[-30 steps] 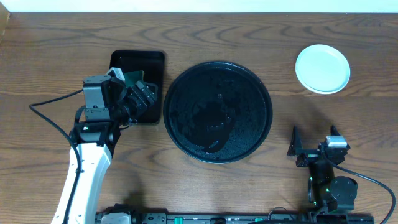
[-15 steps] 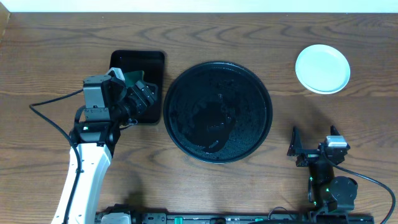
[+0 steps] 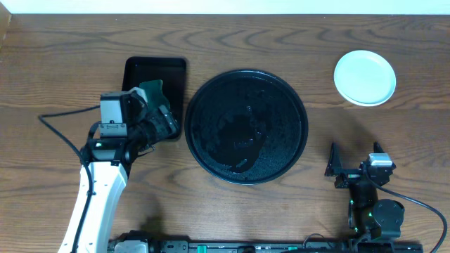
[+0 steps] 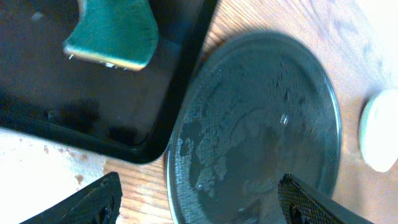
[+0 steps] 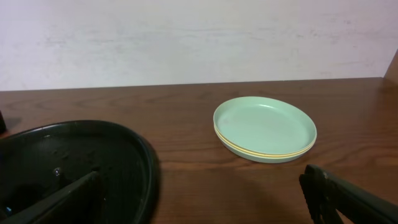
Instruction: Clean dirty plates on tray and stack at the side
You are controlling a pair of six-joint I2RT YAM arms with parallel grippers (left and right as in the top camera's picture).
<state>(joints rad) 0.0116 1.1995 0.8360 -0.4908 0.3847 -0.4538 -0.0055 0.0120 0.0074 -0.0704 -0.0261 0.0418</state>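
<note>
- Left gripper [image 3: 163, 121] is mine to report first: it hangs with jaws wide apart and nothing between them, over the near right corner of the rectangular tray [image 3: 144, 70], left of frame centre in the overhead view. My right gripper [image 3: 351, 167] hangs at lower right, jaws just as wide and also empty.
- Round tray [image 3: 246, 126] fills the middle of the overhead frame. No plate lies on it. Its floor carries a wet sheen and droplets, so I judge anything lifted from it would be slippery.
- Rectangular tray: the wrist view cuts off its far and left edges, and my own arm covers its lower part from above.
- Plates [image 3: 364, 77] sit stacked at upper right on the bare tabletop [image 3: 70, 42], well apart from both trays and both hands. From the right wrist the stack [image 5: 264, 129] shows a mint top, a thin yellow edge under it, and mint again at the bottom.
- I judge these plates light, stiff and smooth, probably plastic, and possibly damp. The shallow rim is the only place to pinch, one finger over the lip and one under. Gripped too loosely, the top one could slide off its fellows.
- Sponge [image 4: 112, 34] lies in the rectangular tray at upper left of my left wrist view, touched by neither finger. It looks soft and squashable.
- Hard to make out: whether any smear remains on the lower two plates, since the top one covers their faces. The top face looks clean.
</note>
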